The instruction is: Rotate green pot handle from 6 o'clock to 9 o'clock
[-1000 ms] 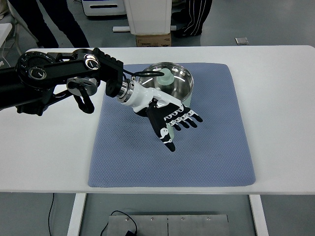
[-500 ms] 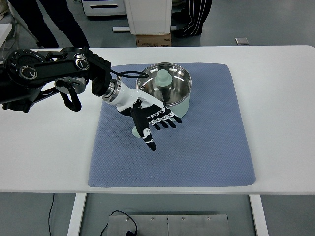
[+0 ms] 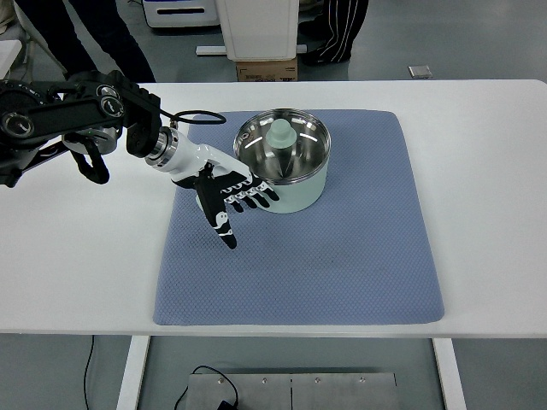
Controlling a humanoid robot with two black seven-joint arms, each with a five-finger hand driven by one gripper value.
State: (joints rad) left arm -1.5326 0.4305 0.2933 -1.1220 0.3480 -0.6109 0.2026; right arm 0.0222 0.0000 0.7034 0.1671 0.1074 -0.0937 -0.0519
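A pale green pot (image 3: 295, 195) with a shiny steel inside stands on the blue mat (image 3: 359, 256), and a pale green knob (image 3: 282, 134) shows in its bowl. My left hand (image 3: 232, 202) lies at the pot's lower-left side, with black fingers (image 3: 256, 193) spread flat and touching the pot wall. The thumb (image 3: 224, 231) points down toward the mat's front. I see only the handle's end, left of the thumb; the hand covers that side of the pot. Nothing is grasped. The left arm (image 3: 77, 120) reaches in across the table's left part.
The mat lies on a white table (image 3: 487, 188). Behind the table's far edge are a cardboard box (image 3: 266, 68), a white cabinet (image 3: 256, 26) and people's legs (image 3: 111, 38). A black cable loops from the wrist (image 3: 195, 117).
My left hand has swept leftward along the pot's front side, from its lower right to its lower left. The arm drew back to the left, and the pot shifted slightly.
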